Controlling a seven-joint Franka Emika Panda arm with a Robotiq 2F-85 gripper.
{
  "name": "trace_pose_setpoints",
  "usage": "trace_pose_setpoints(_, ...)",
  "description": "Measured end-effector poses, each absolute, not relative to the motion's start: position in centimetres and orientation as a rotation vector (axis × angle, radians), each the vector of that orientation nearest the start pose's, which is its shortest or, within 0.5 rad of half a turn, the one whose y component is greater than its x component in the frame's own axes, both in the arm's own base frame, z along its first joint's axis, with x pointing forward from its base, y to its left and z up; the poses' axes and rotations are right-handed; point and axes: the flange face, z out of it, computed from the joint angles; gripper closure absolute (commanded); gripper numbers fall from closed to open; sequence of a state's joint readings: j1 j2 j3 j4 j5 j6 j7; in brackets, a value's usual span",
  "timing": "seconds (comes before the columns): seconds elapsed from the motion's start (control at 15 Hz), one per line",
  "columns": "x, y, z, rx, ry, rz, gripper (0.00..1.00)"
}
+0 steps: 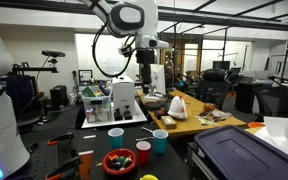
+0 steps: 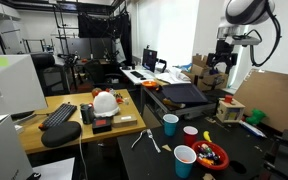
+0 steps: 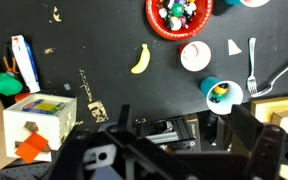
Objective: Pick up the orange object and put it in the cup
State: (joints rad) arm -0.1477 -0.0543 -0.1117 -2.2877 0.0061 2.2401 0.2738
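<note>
In the wrist view a teal cup (image 3: 221, 92) stands upright on the black table, and a small orange object (image 3: 217, 91) shows inside it. The same cup shows in both exterior views (image 1: 160, 141) (image 2: 170, 123). My gripper (image 3: 174, 150) hangs high above the table with its dark fingers spread wide and nothing between them. It is up in the air in both exterior views (image 1: 144, 66) (image 2: 219, 60), well clear of the cups.
A red bowl of small toys (image 3: 179, 15), a banana (image 3: 139, 60) and a fork (image 3: 252, 60) lie near the teal cup. A wooden shape-sorter box (image 3: 34, 125) stands at the left. A red cup (image 1: 143, 150) also stands by the bowl (image 1: 119, 161).
</note>
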Motion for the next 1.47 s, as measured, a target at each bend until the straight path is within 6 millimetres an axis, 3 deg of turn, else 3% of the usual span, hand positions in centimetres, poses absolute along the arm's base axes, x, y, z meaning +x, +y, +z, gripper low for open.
trace_pose_setpoints(0.4, 55.3, -15.3, 33.7, -2.971, 1.075, -0.015, 0.0)
trace_pose_setpoints(0.73, 58.5, -19.5, 31.7, -2.932, 1.267, -0.03, 0.0)
trace_pose_setpoints(1.07, 59.9, -25.6, 31.8, -2.876, 1.451, -0.089, 0.0)
trace_pose_setpoints(1.47, 59.0, -34.6, 31.0, -2.742, 1.694, -0.084, 0.0)
